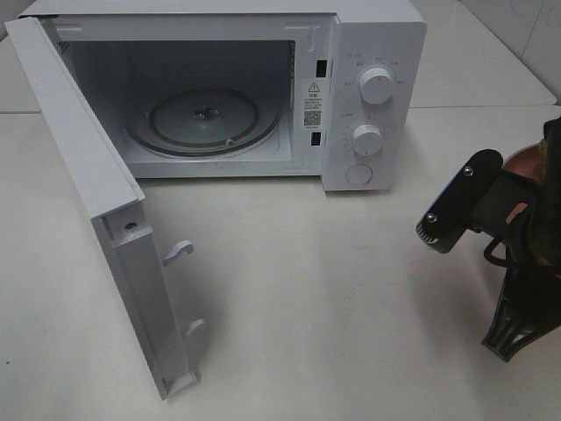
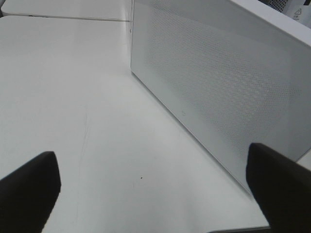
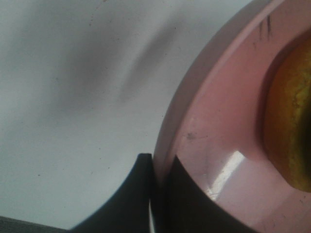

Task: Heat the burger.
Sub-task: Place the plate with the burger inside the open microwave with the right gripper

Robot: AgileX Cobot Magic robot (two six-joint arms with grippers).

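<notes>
Right hand (image 3: 159,161) pinches the rim of the pink plate (image 3: 214,121), burger (image 3: 291,121) resting on that plate just beyond; left hand (image 2: 150,162) spread wide

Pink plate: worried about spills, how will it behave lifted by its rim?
The plate looks rigid and glossy, so may slip in the right tool, which pinches only its rim. The burger sits away from that grip, likely tipping it.
</notes>
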